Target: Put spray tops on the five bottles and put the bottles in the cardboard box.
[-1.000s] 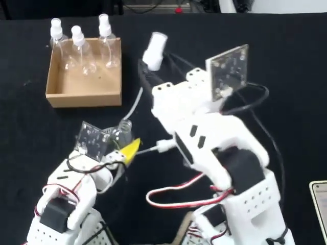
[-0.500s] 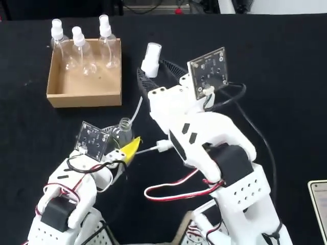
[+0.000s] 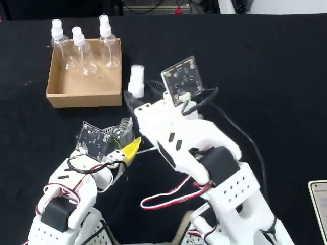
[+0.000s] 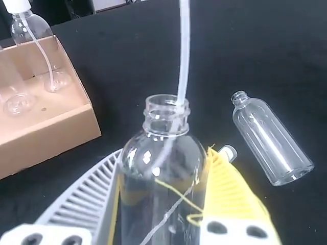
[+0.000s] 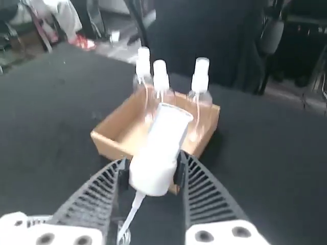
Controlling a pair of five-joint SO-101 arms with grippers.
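Observation:
My left gripper (image 3: 122, 140) (image 4: 163, 178) is shut on an upright clear bottle (image 3: 123, 128) (image 4: 162, 168) with an open neck. My right gripper (image 3: 135, 96) (image 5: 153, 173) is shut on a white spray top (image 3: 136, 81) (image 5: 157, 148), held above and just behind that bottle. The top's thin tube (image 4: 181, 56) hangs down into the bottle's neck. A second clear bottle (image 4: 271, 145) without a top lies on the black table beside the held one. The cardboard box (image 3: 84, 94) (image 5: 115, 130) stands at the back left with three capped bottles (image 3: 82, 48) (image 5: 161, 76) upright along its far side.
The box's near half (image 3: 76, 81) is bare cardboard. The right arm's white body (image 3: 204, 153) spans the middle of the table. A pale flat object (image 3: 320, 201) lies at the right edge. Black tabletop (image 3: 276, 66) stretches to the right.
The right arm has swung left and lowered, bringing the spray top from beside the box corner to above the held bottle. The left arm and its bottle have stayed put.

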